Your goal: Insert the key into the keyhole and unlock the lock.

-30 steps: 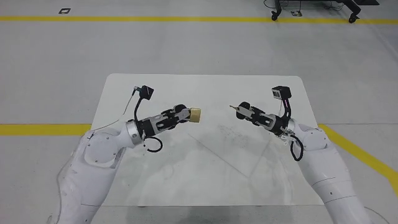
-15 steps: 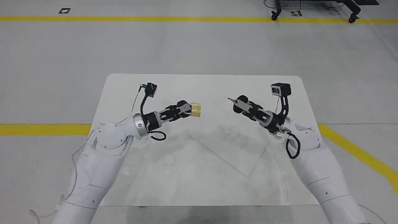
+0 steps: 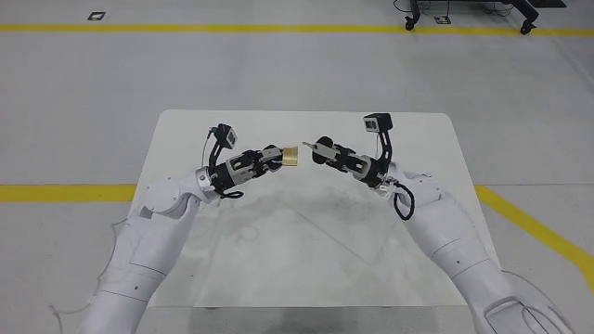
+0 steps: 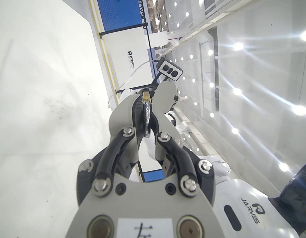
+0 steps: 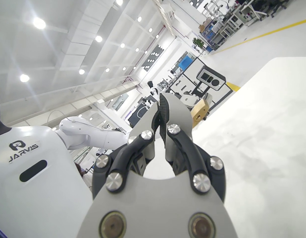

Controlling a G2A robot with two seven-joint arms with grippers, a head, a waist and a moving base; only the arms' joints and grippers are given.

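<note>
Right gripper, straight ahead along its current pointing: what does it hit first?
Probably nothing near: the brass padlock in the left gripper is off to the side; the key held by the right gripper would pass it. It does not line up with the keyhole.

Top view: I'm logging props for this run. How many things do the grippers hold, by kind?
brass padlock: 1
key: 1
total: 2

white table (image 3: 306,260), faint scuff marks
</note>
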